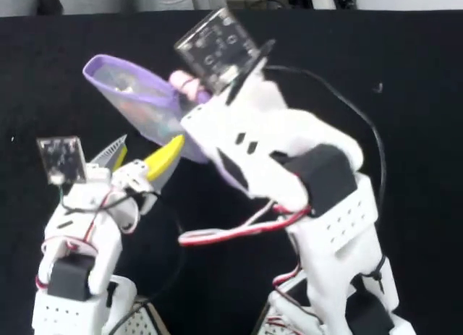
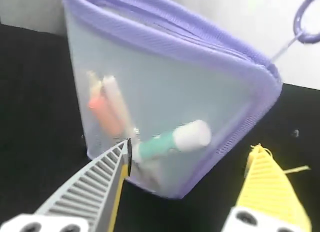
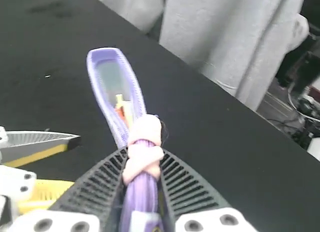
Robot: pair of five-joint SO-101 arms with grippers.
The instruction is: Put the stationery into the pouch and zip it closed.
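Purple-edged translucent pouch (image 1: 134,103) up off the black counter (image 1: 405,96), at ten o'clock in the high view, tilted. Gripped at its four-o'clock end by the right jaws, closed tight on the purple edge together with a small pink piece (image 3: 145,144) squeezed between them; impossible to tell what that piece is. Behind them the right arm (image 1: 289,154), across the middle of the high view, based at five o'clock.

Spread wide and holding nothing, the left jaws: grey finger (image 2: 95,192) and yellow finger (image 2: 270,187) well parted, tips just beside the pouch's lower edge, at six o'clock of the pouch in the high view. Cannot tell whether touching. Below them the left arm (image 1: 79,226), at seven o'clock.

Inside the pouch, seen through the clear wall: an orange pen (image 2: 105,114), a pale stick (image 2: 117,99) beside it, and a teal marker (image 2: 172,139) with a white cap, all at the low end. Off one corner, a ring pull (image 2: 305,38) on a thin cord. Zip open or closed: cannot tell.
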